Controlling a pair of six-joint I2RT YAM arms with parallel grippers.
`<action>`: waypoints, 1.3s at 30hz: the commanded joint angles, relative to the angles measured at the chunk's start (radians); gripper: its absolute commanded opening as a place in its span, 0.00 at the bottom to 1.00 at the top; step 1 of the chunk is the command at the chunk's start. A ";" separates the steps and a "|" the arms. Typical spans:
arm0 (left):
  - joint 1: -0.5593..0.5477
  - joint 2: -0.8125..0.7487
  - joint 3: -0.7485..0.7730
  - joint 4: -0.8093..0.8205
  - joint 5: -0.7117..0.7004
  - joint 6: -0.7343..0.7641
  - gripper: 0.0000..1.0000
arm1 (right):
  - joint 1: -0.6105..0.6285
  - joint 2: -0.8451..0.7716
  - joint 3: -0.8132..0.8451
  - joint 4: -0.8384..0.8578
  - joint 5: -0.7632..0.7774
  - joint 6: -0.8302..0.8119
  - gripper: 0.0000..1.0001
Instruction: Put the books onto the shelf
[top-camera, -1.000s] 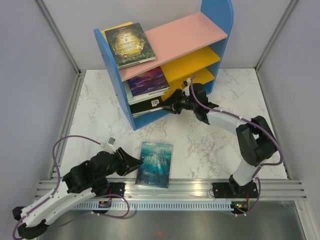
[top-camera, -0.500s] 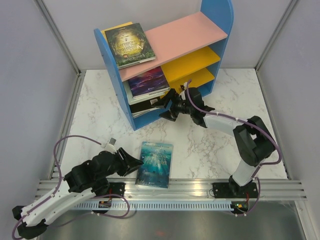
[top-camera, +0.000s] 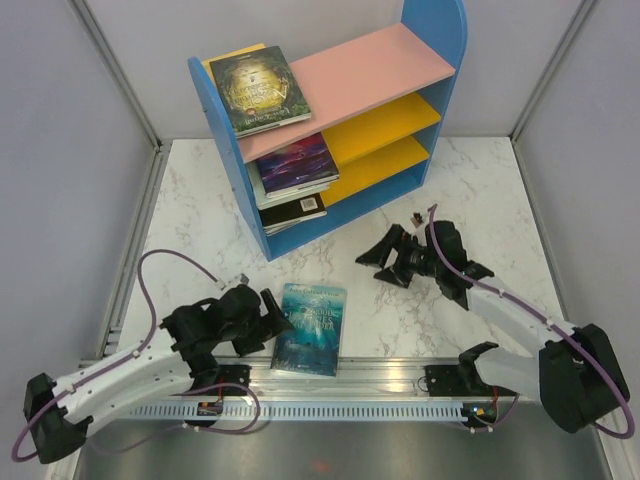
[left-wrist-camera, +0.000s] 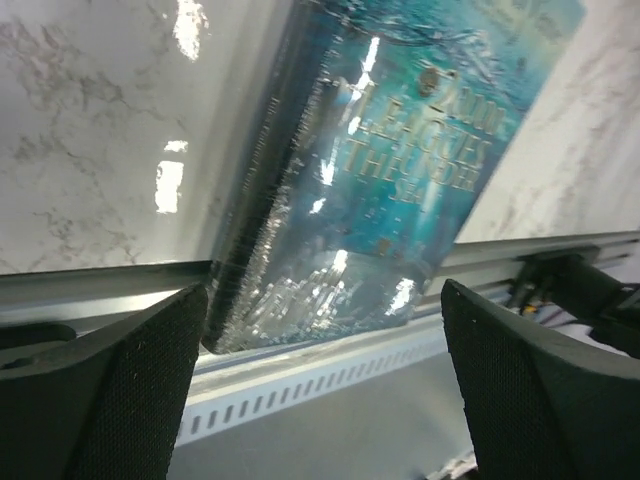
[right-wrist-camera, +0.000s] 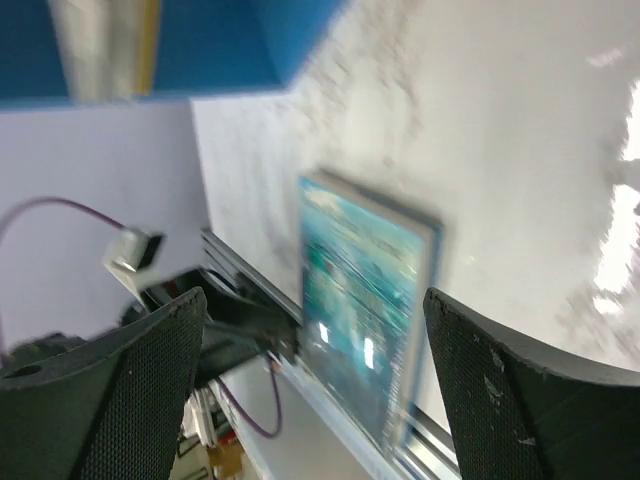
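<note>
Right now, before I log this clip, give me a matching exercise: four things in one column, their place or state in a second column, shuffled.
Things:
1. teal book
2. green book
3. purple book
4. right hand

Places or states:
A. under the pink board, inside the shelf
B. flat on the table, by the front rail
C. open, holding nothing, apart from the shelf
D. on top of the pink board

Pairs: 1-B, 2-D, 3-A, 4-C.
</note>
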 joint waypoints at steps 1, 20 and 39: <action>0.053 0.184 0.023 0.065 0.045 0.136 1.00 | 0.029 -0.090 -0.163 -0.088 -0.003 -0.036 0.92; 0.224 0.550 -0.219 0.777 0.437 0.186 0.87 | 0.431 0.295 -0.412 0.520 0.153 0.287 0.91; 0.216 -0.037 -0.379 0.854 0.411 -0.023 0.61 | 0.462 0.202 -0.457 0.596 0.161 0.364 0.47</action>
